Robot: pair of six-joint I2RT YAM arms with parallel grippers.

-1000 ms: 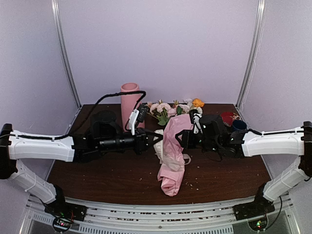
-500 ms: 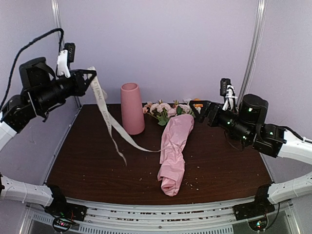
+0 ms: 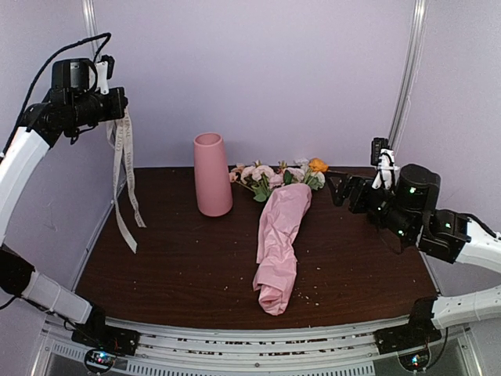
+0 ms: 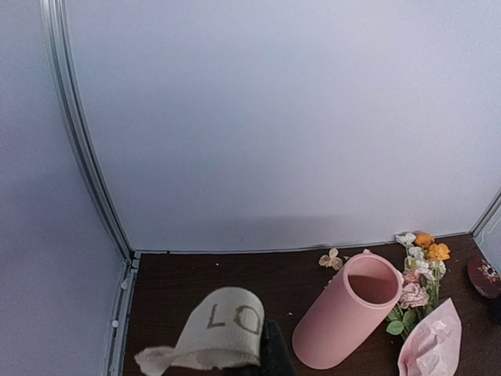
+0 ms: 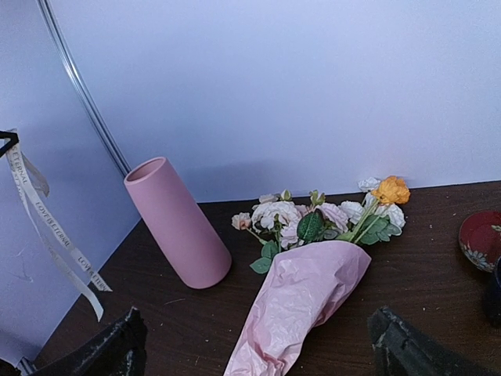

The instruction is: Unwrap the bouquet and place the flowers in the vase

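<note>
The bouquet (image 3: 279, 239) lies on the dark table in crinkled pink paper (image 5: 301, 301), with no ribbon round it. Its flowers (image 3: 278, 174) point toward the back wall, pink, white and orange (image 5: 321, 219). The pink vase (image 3: 212, 174) stands upright just left of them, its mouth showing in the left wrist view (image 4: 348, 321). My left gripper (image 3: 117, 106) is raised high at the far left, shut on the cream ribbon (image 3: 124, 172), which hangs free and curls over the fingers (image 4: 223, 329). My right gripper (image 3: 340, 190) hovers right of the blooms, open, fingers (image 5: 117, 348) wide apart and holding nothing.
A red patterned dish (image 5: 479, 239) and a dark cup (image 5: 493, 298) sit at the back right, behind my right arm. A loose blossom (image 4: 333, 258) lies by the back wall near the vase. Metal posts (image 3: 106, 94) frame the walls, and crumbs dot the table's front.
My left gripper rose and pulled back to the left wall, so the ribbon came off the bouquet and hangs free. My right gripper opened, lifted off the paper and drew back right.
</note>
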